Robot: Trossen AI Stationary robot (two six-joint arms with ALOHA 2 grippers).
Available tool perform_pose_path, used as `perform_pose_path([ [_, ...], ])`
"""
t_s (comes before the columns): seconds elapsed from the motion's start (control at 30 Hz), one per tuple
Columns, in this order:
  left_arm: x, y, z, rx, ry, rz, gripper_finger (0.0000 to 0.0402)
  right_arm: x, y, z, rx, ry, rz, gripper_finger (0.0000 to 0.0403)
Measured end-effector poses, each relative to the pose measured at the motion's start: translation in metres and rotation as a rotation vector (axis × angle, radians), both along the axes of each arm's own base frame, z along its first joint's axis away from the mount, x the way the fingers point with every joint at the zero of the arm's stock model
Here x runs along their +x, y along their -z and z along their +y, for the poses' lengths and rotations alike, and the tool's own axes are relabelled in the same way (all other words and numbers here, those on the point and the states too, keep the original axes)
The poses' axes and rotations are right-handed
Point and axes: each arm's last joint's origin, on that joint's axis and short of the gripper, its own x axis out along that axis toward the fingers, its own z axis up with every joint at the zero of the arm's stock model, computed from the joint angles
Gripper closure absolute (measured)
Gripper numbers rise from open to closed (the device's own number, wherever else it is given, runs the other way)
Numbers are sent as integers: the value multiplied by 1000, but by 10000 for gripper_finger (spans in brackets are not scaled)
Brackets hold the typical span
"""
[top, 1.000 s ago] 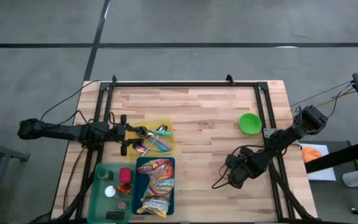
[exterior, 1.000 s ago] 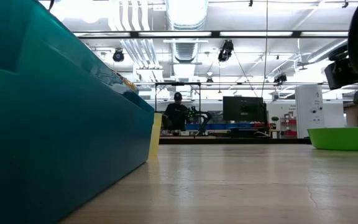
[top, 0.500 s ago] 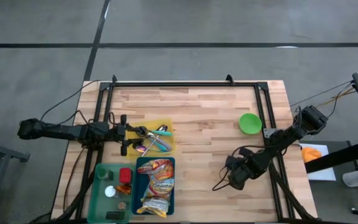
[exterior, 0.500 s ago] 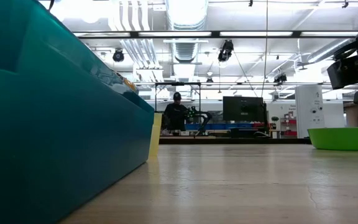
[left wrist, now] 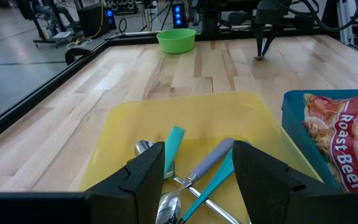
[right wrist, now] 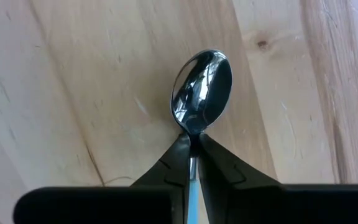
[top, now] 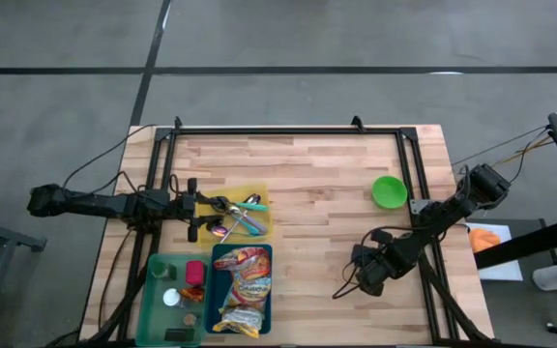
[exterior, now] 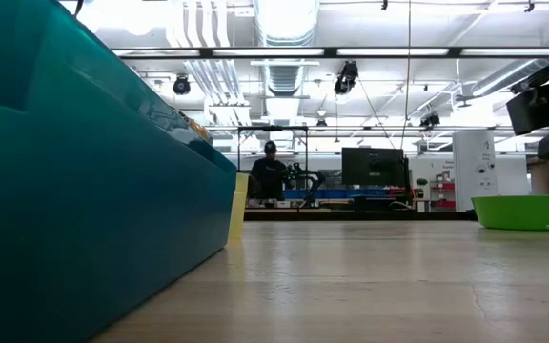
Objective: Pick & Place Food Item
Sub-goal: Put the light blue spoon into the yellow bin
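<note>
A metal spoon (right wrist: 202,90) with a light-blue handle lies on the wood right of centre, and my right gripper (right wrist: 192,149) stands over it, pointing down and shut on it; in the high view its wrist hides the fingers (top: 366,274). My left gripper (left wrist: 194,180) hangs open at the table's left, above a yellow tray (left wrist: 117,134) of spoons, and touches nothing. Noodle packets (top: 243,290) lie in the blue bin (left wrist: 291,115) at the near left. A green bowl (top: 389,190) stands on the table at the right. My right gripper pinches the spoon between its two fingertips (right wrist: 178,155) at the neck (right wrist: 192,134), where the handle meets the bowl. The fingers come from above, pointing down. The blue handle (right wrist: 192,186) runs back between them. The spoon's bowl rests on the wooden table top.
A green bin (top: 175,300) of small items stands left of the blue bin. The black frame rail (top: 288,130) runs along the far edge and both sides. Bare wood (top: 317,184) lies between the trays and the green bowl. A person stands far off in the room (exterior: 271,176).
My right arm has stayed over the same spot and its wrist has rolled a little; in the low view its body has shifted toward the picture's right edge. The trays, the bowl and my left arm have kept still.
</note>
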Motion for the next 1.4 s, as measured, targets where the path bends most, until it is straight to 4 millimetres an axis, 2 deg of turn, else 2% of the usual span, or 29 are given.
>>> perform_pose_path([
  [0.8,0,0,0,0,0,0,212,5,-6,3,-1,5,-32,381],
  [1.3,0,0,0,0,0,0,212,12,-20,7,14,7,-87,381],
  [1.4,0,0,0,0,0,0,212,16,-27,9,-25,10,-131,381],
])
